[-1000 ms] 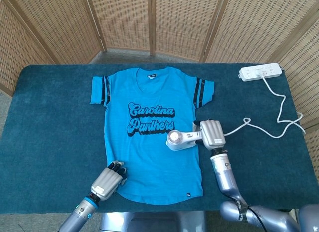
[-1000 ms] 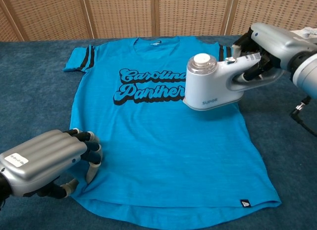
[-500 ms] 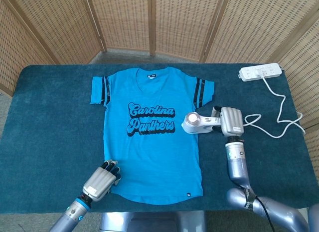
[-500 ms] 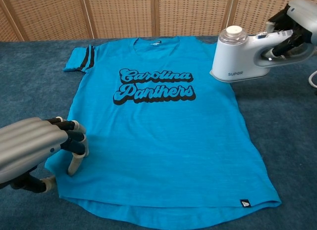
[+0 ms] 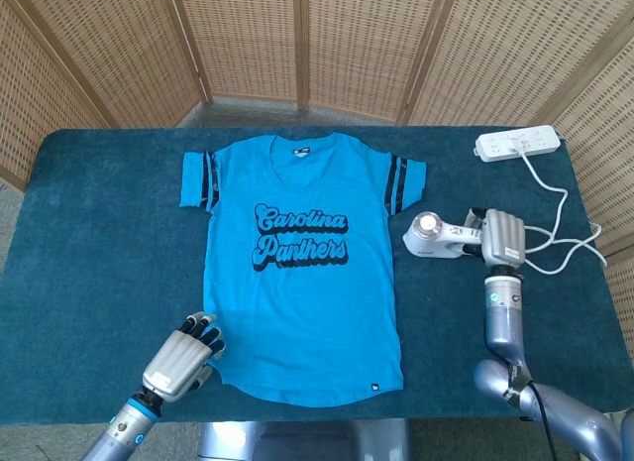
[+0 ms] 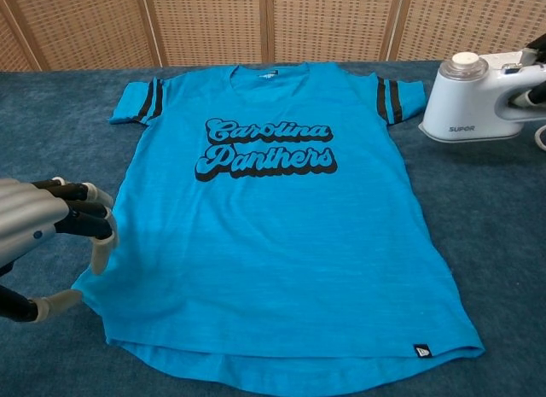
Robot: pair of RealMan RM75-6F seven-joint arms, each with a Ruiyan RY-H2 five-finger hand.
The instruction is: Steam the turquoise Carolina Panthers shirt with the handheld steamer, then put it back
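Observation:
The turquoise Carolina Panthers shirt (image 5: 302, 273) (image 6: 273, 226) lies flat on the dark blue table, print up, collar at the far side. The white handheld steamer (image 5: 434, 237) (image 6: 473, 107) is off the shirt, just right of its right sleeve, close over the table. My right hand (image 5: 500, 239) grips its handle; in the chest view the hand is almost cut off at the right edge. My left hand (image 5: 180, 354) (image 6: 51, 235) hovers at the shirt's near left hem corner, fingers apart and slightly curled, holding nothing.
A white power strip (image 5: 517, 143) lies at the table's far right corner. Its white cord (image 5: 560, 223) loops down the right side behind my right hand. Woven wicker screens (image 5: 307, 45) stand behind the table.
My right hand has carried the steamer rightwards, off the shirt's print area to the table beside the right sleeve. My left hand has drawn back left, off the hem.

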